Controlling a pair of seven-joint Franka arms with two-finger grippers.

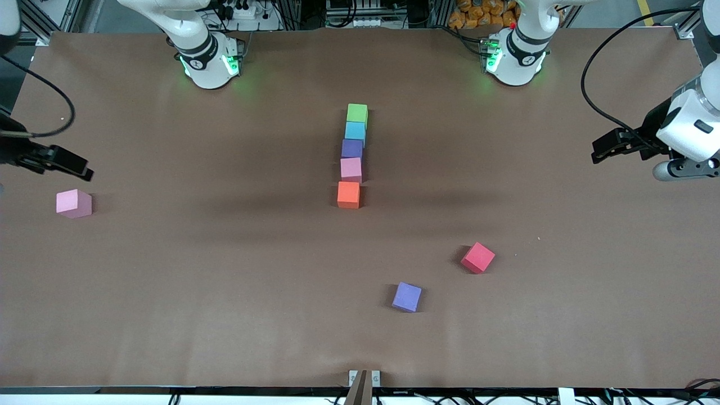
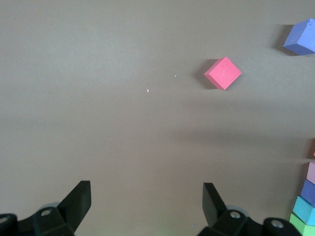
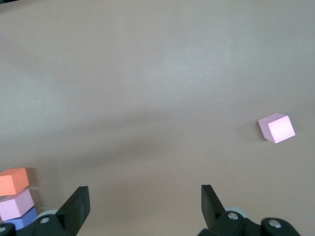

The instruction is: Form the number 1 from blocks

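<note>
Progress: five matte foam cubes stood in one straight line, green cube [image 1: 357,112] farthest from camera, then light blue [image 1: 355,133], dark purple [image 1: 352,148], pink [image 1: 351,169], orange [image 1: 349,194] nearest; digit looked complete | My left pincer [image 1: 610,147] and right pincer [image 1: 70,166]: both released, empty, waiting well apart from line.

No words, numbers or signs to read anywhere. No letters showing on the blocks [image 1: 353,156], none on the brown worktop [image 1: 225,281], none on the robot arms.
</note>
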